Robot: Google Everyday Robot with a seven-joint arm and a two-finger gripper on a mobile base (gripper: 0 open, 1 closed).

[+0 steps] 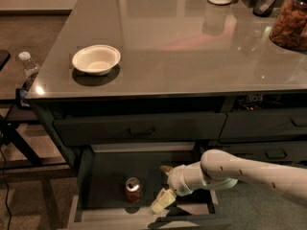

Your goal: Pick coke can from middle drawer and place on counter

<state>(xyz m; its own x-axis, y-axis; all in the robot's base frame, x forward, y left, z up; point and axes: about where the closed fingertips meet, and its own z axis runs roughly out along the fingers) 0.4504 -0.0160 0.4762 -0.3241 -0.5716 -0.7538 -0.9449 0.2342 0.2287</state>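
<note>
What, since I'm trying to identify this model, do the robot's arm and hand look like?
The arm is smooth, rounded white tubing with small dark dots, swelling at a bulbous joint. A white cuff leads to the hand, over the middle drawer right of the coke can, with two pale, wedge-shaped fingers. No cables or markings show.

One red-brown soda can (133,189), one round white bowl (96,59), one clear plastic bottle (29,67). One gripper (164,186), inside dark open drawer (103,186).

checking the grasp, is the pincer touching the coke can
Apart. Camera view: in the middle drawer, bare floor shows between the pincer and the coke can.
</note>
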